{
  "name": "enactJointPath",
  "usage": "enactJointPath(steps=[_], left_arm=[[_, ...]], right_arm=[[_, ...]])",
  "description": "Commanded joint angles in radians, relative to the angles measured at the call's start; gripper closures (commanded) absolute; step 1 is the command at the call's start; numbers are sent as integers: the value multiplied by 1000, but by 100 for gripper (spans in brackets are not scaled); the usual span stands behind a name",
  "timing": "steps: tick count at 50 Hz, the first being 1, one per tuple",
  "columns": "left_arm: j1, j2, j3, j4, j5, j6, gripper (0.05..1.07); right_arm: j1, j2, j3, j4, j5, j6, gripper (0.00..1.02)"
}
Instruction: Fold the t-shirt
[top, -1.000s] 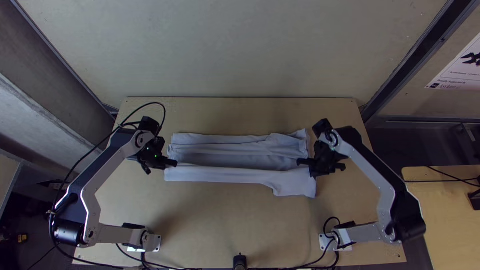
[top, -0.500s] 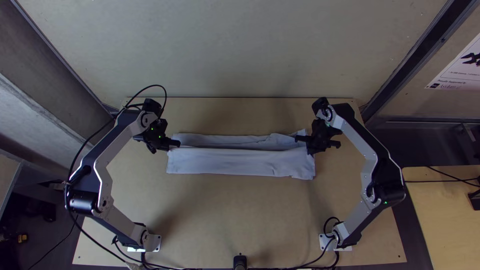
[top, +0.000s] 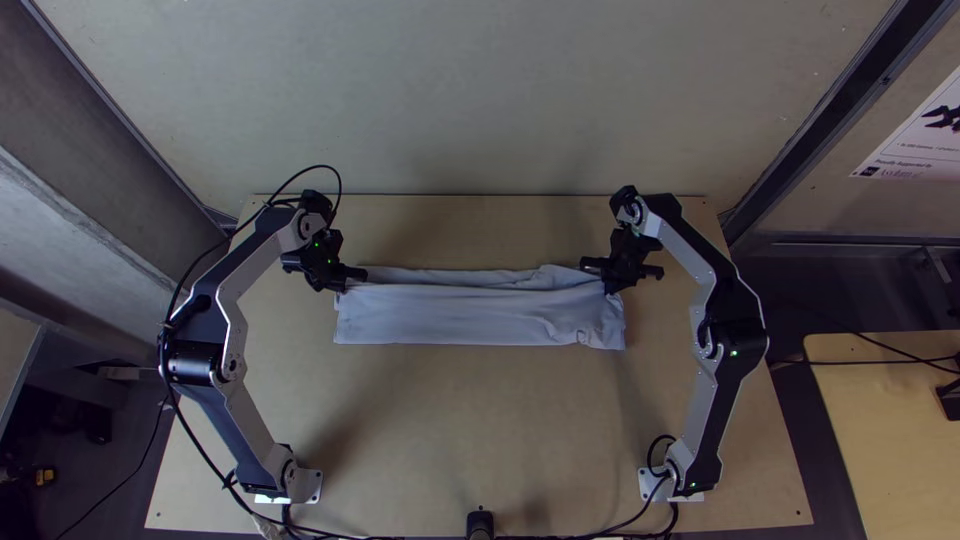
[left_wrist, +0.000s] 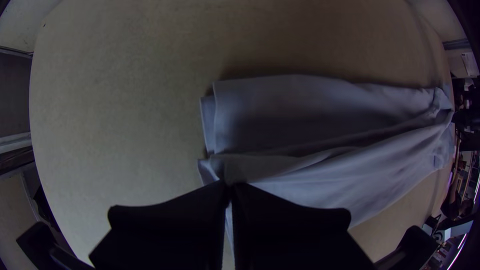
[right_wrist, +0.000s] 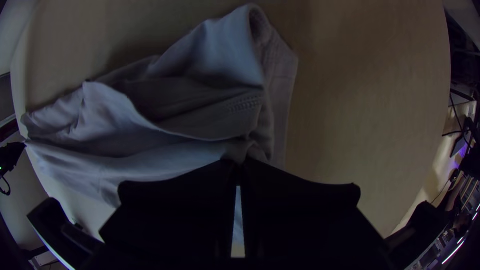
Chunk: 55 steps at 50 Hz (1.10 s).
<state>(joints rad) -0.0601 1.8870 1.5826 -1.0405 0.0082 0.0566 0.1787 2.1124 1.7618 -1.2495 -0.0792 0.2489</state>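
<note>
The light grey t-shirt (top: 460, 315) lies across the table as a long, narrow folded strip, a further layer showing along its far side. My left gripper (top: 358, 276) is at the strip's far left corner, my right gripper (top: 590, 268) at its far right part. In the left wrist view the left gripper (left_wrist: 229, 187) is shut on an edge of the t-shirt (left_wrist: 320, 110). Likewise, the right wrist view has the right gripper (right_wrist: 240, 167) shut on a bunched fold of the t-shirt (right_wrist: 165, 110), near a stitched hem and an open sleeve-like end.
Bare wooden table (top: 460, 430) stretches between the cloth and the near edge, where a small black object (top: 480, 522) stands. Cables run beside the left arm. A second wooden table (top: 890, 430) stands at the right.
Both grippers have moved away from the near edge, up the picture, carrying the t-shirt's near part over the middle. The strip is now narrower, and the right gripper has shifted slightly left.
</note>
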Motion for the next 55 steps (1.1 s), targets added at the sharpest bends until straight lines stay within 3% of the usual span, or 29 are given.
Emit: enactJointPath(steps=[1, 4, 6, 7, 9, 15, 18, 23, 33, 41, 55], left_arm=[[22, 37, 43, 10, -11, -14, 91], [23, 40, 47, 14, -10, -15, 42], [23, 40, 48, 14, -13, -20, 9], [23, 41, 53, 14, -13, -21, 9], [25, 40, 57, 16, -10, -23, 9], [36, 6, 57, 34, -2, -40, 9], [51, -23, 53, 37, 24, -41, 9], [89, -74, 40, 43, 111, -44, 9], [192, -146, -7, 50, 349, -37, 9], [255, -161, -79, 51, 441, -18, 9], [371, -154, -256, 143, 699, 40, 9]], right_arm=[[-18, 40, 27, 50, 36, -25, 97], [-19, 47, 21, 67, 47, -40, 87], [-21, 52, 22, 67, 48, -54, 65], [-22, 54, 21, 67, 58, -54, 55], [-25, 50, 19, 68, 71, -49, 46], [-39, 20, 21, 62, 110, -42, 2], [-39, 4, 33, 18, 177, -39, 2], [-41, -63, 21, -4, 222, -33, 2], [-77, -235, 16, -14, 222, 3, 3], [-120, -336, 31, -14, 222, 9, 3], [-160, -460, 113, -14, 211, 12, 3]])
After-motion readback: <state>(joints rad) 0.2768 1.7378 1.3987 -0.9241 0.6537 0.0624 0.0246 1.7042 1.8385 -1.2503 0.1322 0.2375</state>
